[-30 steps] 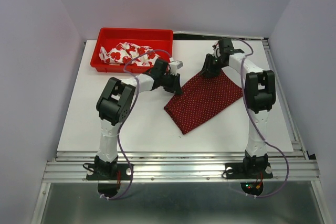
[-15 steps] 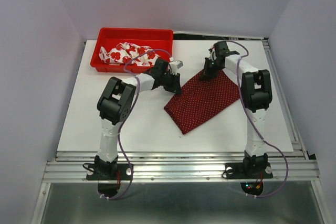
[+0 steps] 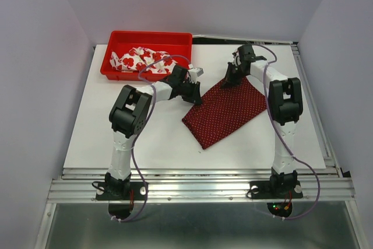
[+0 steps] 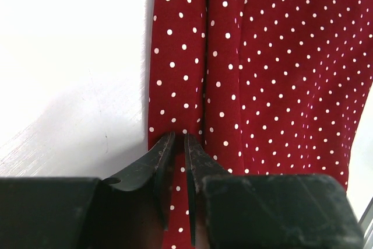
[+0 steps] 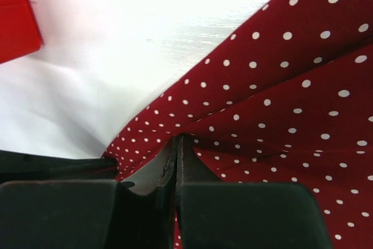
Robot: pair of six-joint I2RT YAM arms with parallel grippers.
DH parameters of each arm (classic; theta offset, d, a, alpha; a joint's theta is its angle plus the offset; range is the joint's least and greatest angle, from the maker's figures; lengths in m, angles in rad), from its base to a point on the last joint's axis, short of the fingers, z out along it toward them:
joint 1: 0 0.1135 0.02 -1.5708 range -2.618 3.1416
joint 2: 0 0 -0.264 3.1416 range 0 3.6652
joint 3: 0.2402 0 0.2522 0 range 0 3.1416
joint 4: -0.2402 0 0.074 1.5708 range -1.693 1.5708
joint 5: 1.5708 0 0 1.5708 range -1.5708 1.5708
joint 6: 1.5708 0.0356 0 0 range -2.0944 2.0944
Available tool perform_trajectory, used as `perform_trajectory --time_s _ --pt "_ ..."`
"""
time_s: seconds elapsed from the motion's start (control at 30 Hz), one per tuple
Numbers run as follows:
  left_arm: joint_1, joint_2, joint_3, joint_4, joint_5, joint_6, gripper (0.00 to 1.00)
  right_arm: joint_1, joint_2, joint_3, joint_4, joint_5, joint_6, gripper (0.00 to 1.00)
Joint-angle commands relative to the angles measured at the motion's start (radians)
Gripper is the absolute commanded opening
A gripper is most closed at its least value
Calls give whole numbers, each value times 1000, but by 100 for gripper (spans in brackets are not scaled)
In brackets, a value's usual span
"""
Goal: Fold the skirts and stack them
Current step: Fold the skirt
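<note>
The dark red polka-dot skirt (image 3: 230,112) lies flat as a slanted rectangle on the white table, right of the middle. My left gripper (image 3: 195,96) sits on its back-left edge, in from the left corner. In the left wrist view its jaws (image 4: 179,139) stand narrow, pinching a ridge of the dotted cloth (image 4: 280,56). At the skirt's far corner is my right gripper (image 3: 229,80), with its jaws (image 5: 176,139) pressed together on the cloth (image 5: 280,97), which creases outward from the tips. The white skirt with red flowers (image 3: 143,59) lies bunched in the red tray.
The red plastic tray (image 3: 148,36) stands at the table's back left, and its corner (image 5: 14,21) shows in the right wrist view. Grey walls enclose the table on three sides. A metal rail runs along the near edge (image 3: 198,182).
The right gripper has closed on the far corner of the polka-dot skirt, its arm shifting slightly left. The left gripper and the skirt have stayed where they were.
</note>
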Motion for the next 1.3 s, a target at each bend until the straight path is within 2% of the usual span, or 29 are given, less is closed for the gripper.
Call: perform_trajectory --time_s 0.0,0.67,0.87,0.97,1.13,1.27 --pt "-7 3 36 -16 -8 5 24 6 -88 8 91 -26 40 1" --pt "-4 5 45 -19 -16 -4 23 15 0 25 138 -48 48 1" --pt "17 -160 15 -29 -8 13 42 15 70 38 150 -57 32 1" --pt "17 -246 7 -135 2 79 51 15 81 27 153 -46 17 1" --pt "17 -322 -70 -232 42 117 52 15 78 5 153 -23 5 1" --pt "16 -352 -162 -260 35 128 48 15 82 7 153 -22 3 1"
